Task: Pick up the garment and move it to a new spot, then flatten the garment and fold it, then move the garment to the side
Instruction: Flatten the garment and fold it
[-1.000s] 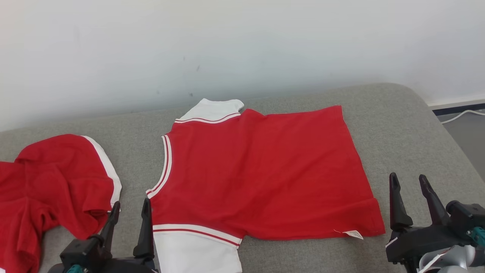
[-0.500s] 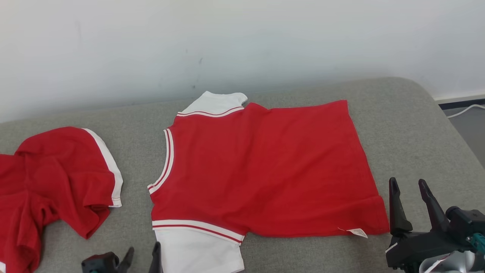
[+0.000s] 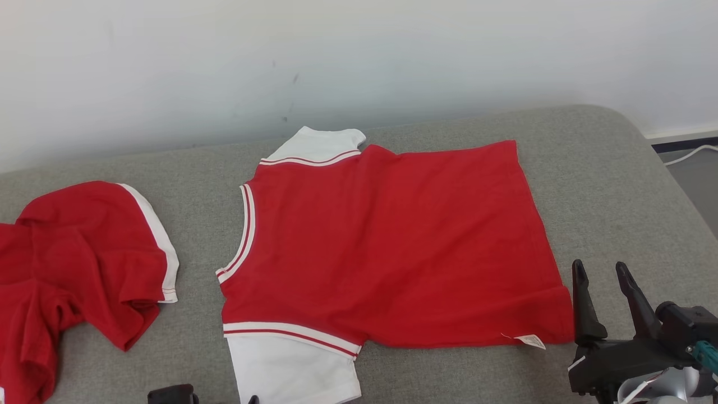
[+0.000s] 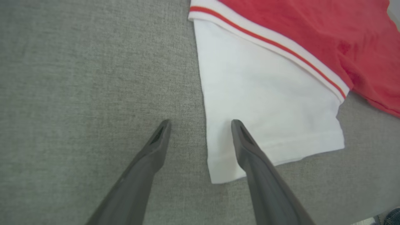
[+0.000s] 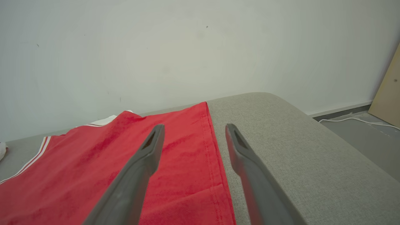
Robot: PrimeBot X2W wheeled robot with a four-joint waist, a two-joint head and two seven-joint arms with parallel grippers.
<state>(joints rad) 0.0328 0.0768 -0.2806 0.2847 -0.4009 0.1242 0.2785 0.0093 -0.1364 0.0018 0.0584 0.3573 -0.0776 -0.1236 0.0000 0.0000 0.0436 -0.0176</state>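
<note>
Wall: pale and plain, with a few small dark marks; no writing on it.
Cushion: grey woven fabric with a rounded far-right corner, carrying both pieces of clothing.
Garment: red top spread flat in the middle of the cushion, neck to the robot's left and hem to its right. No logo or print shows on the red cloth.
Second red garment: crumpled at the cushion's left end, white band along one edge, apart from the flat one.
Near sleeve: white, joined to the red body by a white-and-red striped band, lying flat at the cushion's front.
Right gripper: low at the right, just beside the hem's near corner, fingers pointing away from the robot. The jaws stand wide and hold nothing. In the right wrist view the hem edge runs between them.
Left gripper: pointing down at the cushion, jaws wide and empty, straddling the sleeve's side edge. I cannot tell whether it touches.
Care tag: small and white, sticking out at the hem's near corner; its print is too small to read.
</note>
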